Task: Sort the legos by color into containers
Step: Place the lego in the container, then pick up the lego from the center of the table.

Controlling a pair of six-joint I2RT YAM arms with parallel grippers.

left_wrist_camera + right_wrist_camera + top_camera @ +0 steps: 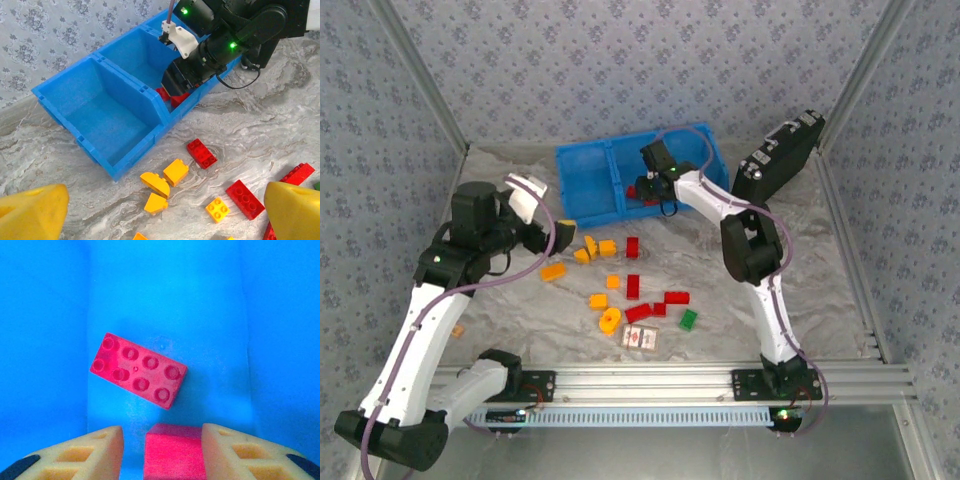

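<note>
Right wrist view: a red brick lies flat, studs up, on the floor of one compartment of the blue tray. Its long axis slants from upper left to lower right. The right gripper hangs inside that compartment, narrowly parted around a second red brick, with a gap showing at one finger. The left gripper gapes wide and holds nothing, out in front of the tray over loose legos on the counter.

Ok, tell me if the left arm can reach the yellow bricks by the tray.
Probably yes: the left pincer is open, the yellow bricks lie uncovered before the blue tray, and the right arm works inside a compartment.
</note>
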